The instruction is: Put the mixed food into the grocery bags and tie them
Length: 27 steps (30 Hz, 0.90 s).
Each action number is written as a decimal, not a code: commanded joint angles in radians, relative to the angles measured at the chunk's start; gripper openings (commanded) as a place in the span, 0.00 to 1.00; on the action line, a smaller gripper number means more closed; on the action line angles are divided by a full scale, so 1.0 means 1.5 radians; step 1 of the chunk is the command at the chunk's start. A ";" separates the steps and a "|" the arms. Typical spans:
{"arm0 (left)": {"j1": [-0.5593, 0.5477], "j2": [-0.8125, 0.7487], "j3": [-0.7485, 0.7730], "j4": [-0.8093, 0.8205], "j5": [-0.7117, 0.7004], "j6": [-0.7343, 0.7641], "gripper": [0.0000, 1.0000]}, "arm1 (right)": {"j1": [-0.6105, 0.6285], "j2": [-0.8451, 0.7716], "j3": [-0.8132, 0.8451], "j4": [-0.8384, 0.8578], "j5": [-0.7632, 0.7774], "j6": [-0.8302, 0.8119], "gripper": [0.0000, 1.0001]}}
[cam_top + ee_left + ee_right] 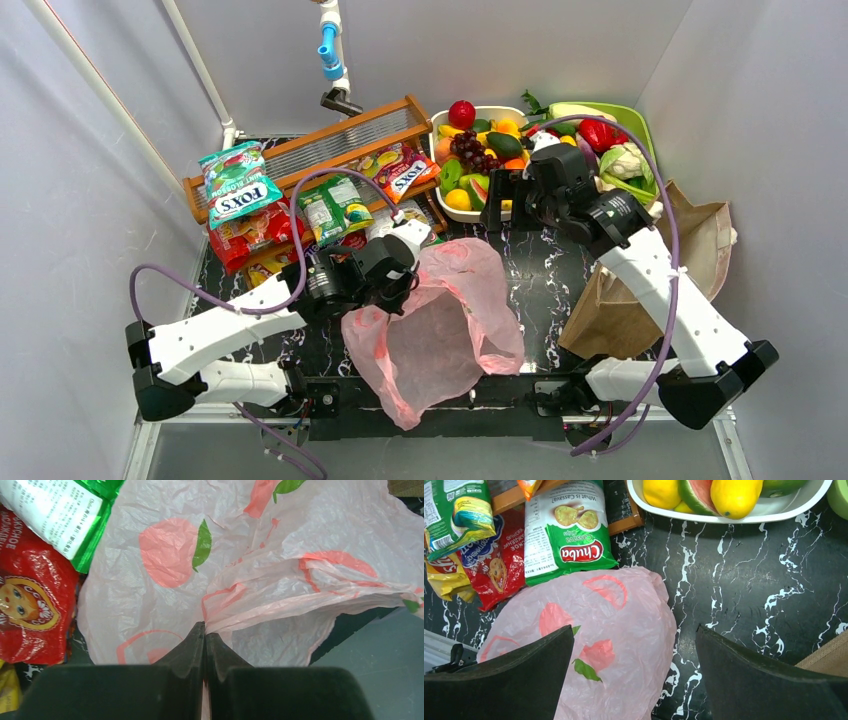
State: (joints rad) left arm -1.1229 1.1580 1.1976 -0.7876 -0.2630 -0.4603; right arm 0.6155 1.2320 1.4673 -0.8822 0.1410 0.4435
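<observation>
Jaws of the left gripper (pixel 205 630) are pressed together on a fold of the pink bag (pixel 440 320), pinching its rim and holding the mouth up. Those of the right gripper (pixel 634 627) stand wide apart with nothing between them, hanging above the far edge of the pink bag on the side toward the white basket (pixel 774 510).

The step in hand looks like the start of filling: one arm keeps the bag open while the other goes for food. The next move probably calls for the right arm to reach beyond the bag into the basket, close on one piece, and bring it over the held-open mouth without dragging the thin film shut.

Nothing can be seen inside the pink bag; it hangs open from the left gripper. Beyond it, the basket holds fruit (pixel 734 495), among it a watermelon slice (pixel 694 495) and dark grapes (pixel 472 150). Further right of the bag, a green tray (pixel 640 130) carries vegetables. Snack packets (pixel 240 195) lie heaped to the bag's far left, around a wooden rack (pixel 330 140). A paper bag (pixel 600 315) slumps to the right of the pink bag; its inside is hidden.
</observation>
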 commanded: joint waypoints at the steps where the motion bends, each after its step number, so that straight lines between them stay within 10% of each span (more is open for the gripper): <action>1: 0.016 -0.026 -0.014 0.003 0.001 0.069 0.00 | -0.014 -0.009 -0.008 0.059 0.004 0.001 0.97; 7: 0.033 -0.101 -0.105 0.072 0.042 0.078 0.00 | -0.047 0.132 0.139 -0.066 -0.014 -0.007 0.71; 27: 0.076 -0.115 -0.155 0.110 0.092 0.082 0.00 | -0.135 0.334 0.263 -0.095 -0.025 -0.090 0.91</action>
State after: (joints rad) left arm -1.0203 0.9939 0.9634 -0.6315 -0.1436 -0.3473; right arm 0.4503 1.6905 1.8080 -1.0016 0.0822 0.3363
